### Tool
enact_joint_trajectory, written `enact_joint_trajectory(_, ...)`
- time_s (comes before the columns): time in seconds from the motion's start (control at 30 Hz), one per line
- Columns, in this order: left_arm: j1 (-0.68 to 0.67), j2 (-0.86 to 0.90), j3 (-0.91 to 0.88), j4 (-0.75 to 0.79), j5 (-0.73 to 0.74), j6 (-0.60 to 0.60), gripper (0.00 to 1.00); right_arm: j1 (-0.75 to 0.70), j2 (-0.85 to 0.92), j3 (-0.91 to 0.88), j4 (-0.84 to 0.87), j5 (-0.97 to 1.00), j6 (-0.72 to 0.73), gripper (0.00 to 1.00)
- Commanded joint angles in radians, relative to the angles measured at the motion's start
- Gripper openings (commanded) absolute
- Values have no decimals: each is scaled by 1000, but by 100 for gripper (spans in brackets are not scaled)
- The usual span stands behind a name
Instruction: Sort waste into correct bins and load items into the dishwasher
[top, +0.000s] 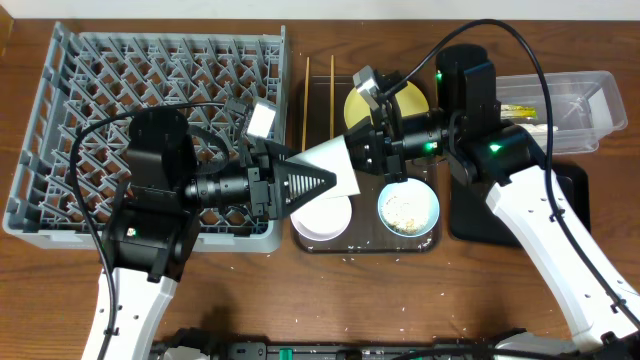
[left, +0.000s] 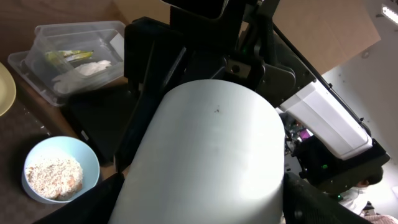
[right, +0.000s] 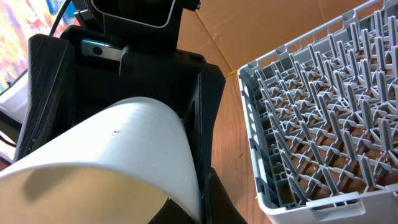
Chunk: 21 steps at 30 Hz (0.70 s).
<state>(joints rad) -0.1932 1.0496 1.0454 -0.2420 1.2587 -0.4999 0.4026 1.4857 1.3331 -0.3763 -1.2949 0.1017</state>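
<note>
A small white cup (top: 335, 165) hangs on its side between both grippers above the brown serving tray (top: 365, 243). My left gripper (top: 318, 182) is closing around its base end; its fingers flank the cup (left: 211, 155) in the left wrist view (left: 202, 208). My right gripper (top: 366, 150) pinches the cup's rim wall (right: 124, 137), one finger inside and one outside (right: 205, 205). A white bowl (top: 322, 215), a light blue bowl (top: 408, 210) holding rice crumbs, a yellow plate (top: 400, 100) and two chopsticks (top: 306, 95) sit on the tray. The grey dish rack (top: 60, 120) stands to the left.
The clear tub (top: 590, 105) at the back right holds the napkin (left: 84, 70) and the green-and-orange wrapper (left: 68, 56). The black tray (top: 470, 215) lies in front of it, partly under my right arm. A few crumbs lie on the table near the front (top: 350, 258).
</note>
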Motion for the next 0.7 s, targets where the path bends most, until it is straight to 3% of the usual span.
enact_joint_trajectory(0.0, -11, -6, 21, 9, 43, -7, 74, 10, 7, 2, 2, 90, -2, 1)
enact_joint_trajectory(0.07, -11, -6, 21, 9, 40, -7, 73, 10, 7, 2, 2, 103, -2, 3)
enact_joint_trajectory(0.13, -11, -6, 21, 8, 29, 0, 70, 9, 7, 2, 2, 138, -1, 13)
enact_joint_trajectory(0.23, 2, -6, 21, -42, -44, 70, 69, -16, 2, 2, -21, 237, -2, 43)
enact_joint_trajectory(0.3, 31, -6, 21, -120, -109, 122, 69, -61, -11, 2, -49, 340, -2, 53)
enact_joint_trajectory(0.43, 112, -9, 21, -293, -273, 180, 69, -167, -55, 2, -142, 478, 16, 59)
enact_joint_trajectory(0.67, 264, -25, 70, -549, -826, 181, 68, -191, -76, 2, -370, 605, 3, 60)
